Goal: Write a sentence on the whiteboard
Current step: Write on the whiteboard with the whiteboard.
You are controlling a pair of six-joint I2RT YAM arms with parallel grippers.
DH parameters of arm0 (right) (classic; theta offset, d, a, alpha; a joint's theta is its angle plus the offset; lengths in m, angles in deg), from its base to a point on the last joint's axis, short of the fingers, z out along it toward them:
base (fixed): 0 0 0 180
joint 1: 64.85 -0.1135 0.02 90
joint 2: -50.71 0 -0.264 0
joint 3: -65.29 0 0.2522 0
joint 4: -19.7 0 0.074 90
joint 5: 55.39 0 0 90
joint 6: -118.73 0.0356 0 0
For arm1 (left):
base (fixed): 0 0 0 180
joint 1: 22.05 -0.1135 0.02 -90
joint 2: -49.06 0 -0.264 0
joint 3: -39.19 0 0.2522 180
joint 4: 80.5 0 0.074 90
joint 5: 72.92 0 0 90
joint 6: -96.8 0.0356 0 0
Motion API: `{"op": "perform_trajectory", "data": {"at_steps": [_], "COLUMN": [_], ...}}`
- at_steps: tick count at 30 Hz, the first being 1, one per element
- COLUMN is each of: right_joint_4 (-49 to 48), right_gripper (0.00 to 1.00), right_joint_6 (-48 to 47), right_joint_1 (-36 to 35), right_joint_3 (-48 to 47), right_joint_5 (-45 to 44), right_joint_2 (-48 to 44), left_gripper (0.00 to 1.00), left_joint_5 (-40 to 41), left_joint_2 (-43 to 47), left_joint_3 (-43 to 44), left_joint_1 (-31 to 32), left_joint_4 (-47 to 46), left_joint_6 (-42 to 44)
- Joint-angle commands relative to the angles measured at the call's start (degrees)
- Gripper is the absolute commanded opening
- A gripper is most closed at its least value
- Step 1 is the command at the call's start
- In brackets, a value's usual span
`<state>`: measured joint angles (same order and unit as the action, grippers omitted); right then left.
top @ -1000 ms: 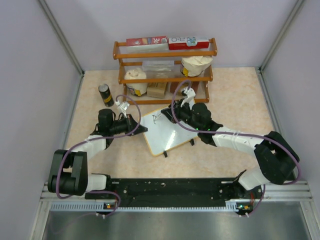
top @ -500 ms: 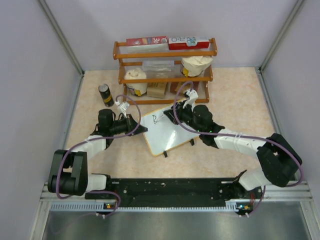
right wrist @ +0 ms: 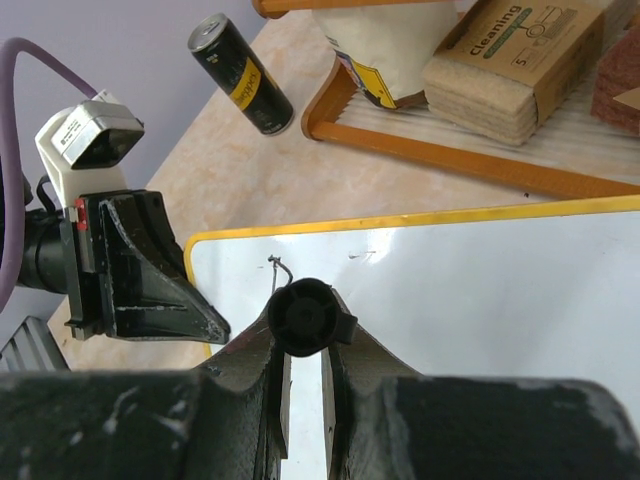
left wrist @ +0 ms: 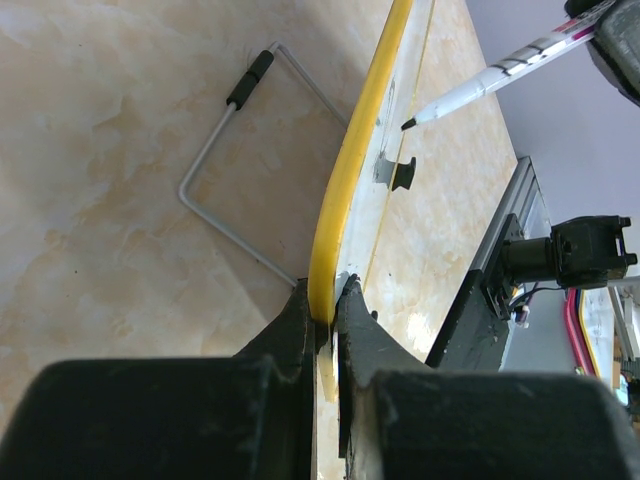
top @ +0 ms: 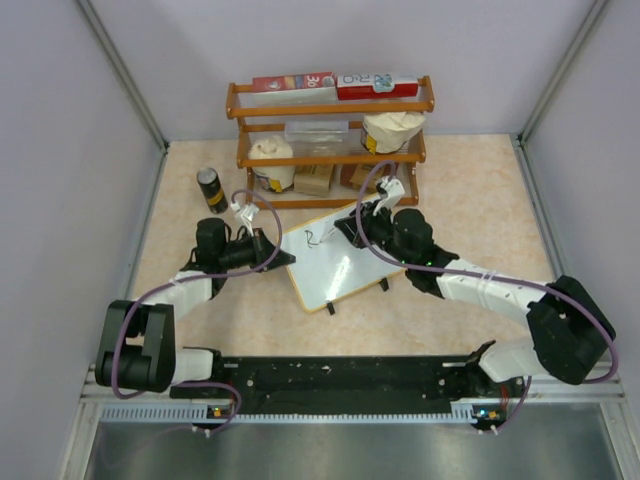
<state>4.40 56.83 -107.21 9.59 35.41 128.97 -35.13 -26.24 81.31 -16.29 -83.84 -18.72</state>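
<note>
Whiteboard (top: 340, 268): centre of the top view, turned at an angle on the beige table (top: 470, 200), below the wooden rack (top: 330, 150).
Sentence (top: 315, 236): only a few small black strokes near the board's upper left corner, too small to read.
Left gripper (left wrist: 325, 300): clamped on the board's yellow left edge.
Right gripper (right wrist: 305, 335): fingers closed around a marker (left wrist: 500, 75), above the board's upper part.
Marker tip: close to the board face, beside the strokes; contact cannot be told.
Black can (top: 211, 188): upper left, standing left of the rack.
</note>
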Motion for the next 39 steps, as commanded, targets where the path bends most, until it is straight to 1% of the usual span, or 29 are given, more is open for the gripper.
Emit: {"op": "perform_trajectory", "data": {"at_steps": [1, 20, 27, 39], "right_joint_4": [0.32, 0.23, 0.32, -0.21], "right_gripper": [0.00, 0.00, 0.00, 0.00], "right_joint_6": [0.38, 0.12, -0.15, -0.50], "right_joint_1": [0.88, 1.50, 1.50, 1.50], "right_joint_3": [-2.71, -6.32, -5.62, -2.19], "right_joint_5": [0.17, 0.70, -0.53, 0.17], "right_joint_2": [-2.15, 0.75, 2.86, 2.51], "left_gripper": [0.00, 0.00, 0.00, 0.00], "left_joint_5": [11.42, 11.07, 10.98, 10.99], "left_joint_2": [-0.10, -0.45, -0.45, -0.36], "left_joint_3": [-2.08, -1.99, -1.99, -2.17], "left_joint_1": [-0.13, -0.13, -0.13, -0.13], "left_joint_4": [2.25, 2.16, 2.16, 2.07], "left_joint_6": [7.94, 7.94, 7.94, 7.94]}}
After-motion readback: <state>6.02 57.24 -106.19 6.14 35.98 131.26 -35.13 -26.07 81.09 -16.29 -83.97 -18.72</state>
